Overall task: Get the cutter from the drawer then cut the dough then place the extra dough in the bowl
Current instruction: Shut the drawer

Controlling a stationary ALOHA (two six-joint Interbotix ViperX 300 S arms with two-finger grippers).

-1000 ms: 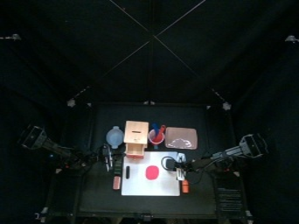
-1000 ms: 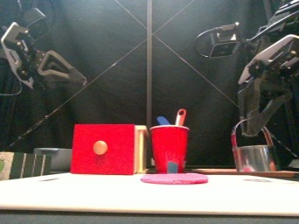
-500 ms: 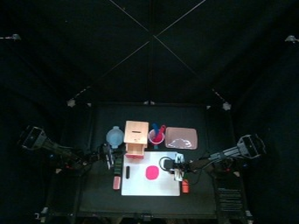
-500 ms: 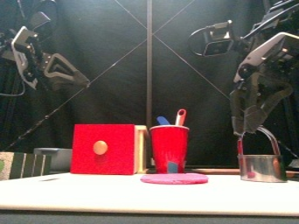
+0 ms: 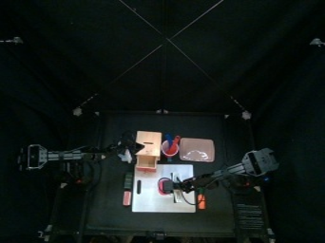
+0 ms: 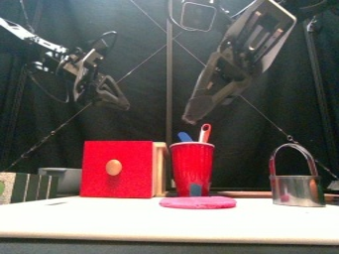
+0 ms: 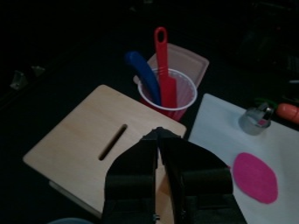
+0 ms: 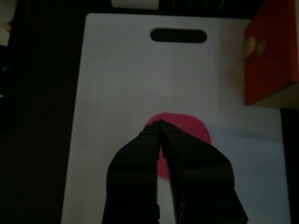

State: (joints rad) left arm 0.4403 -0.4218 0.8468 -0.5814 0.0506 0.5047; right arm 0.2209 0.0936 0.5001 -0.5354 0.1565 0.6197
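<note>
The cutter [image 6: 295,179] stands upright on the right part of the white cutting board [image 8: 117,87], its wire handle arched above it, free of both grippers; the flat pink dough [image 6: 197,202] lies as a whole disc near the middle of the board, to the cutter's left and apart from it. The right gripper [image 8: 158,131] hangs over the dough with its jaws pressed together and nothing between them; in the front view it is well above the disc, not touching it. Behind the dough stands the red cup [image 6: 192,167] with a blue knife [image 7: 138,66] and a red knife [image 7: 163,57] in it; just beside the cup on its left is the wooden box [image 7: 76,153], its red drawer front [image 6: 117,169] facing the near side. The pink tray [image 5: 197,149] lies at the far right, to the right of the cup; the blue-grey bowl [image 5: 124,147] sits left of the box. The left gripper [image 7: 158,133] hovers above the box top, jaws closed to a thin slit and empty, well apart from the cutter.
</note>
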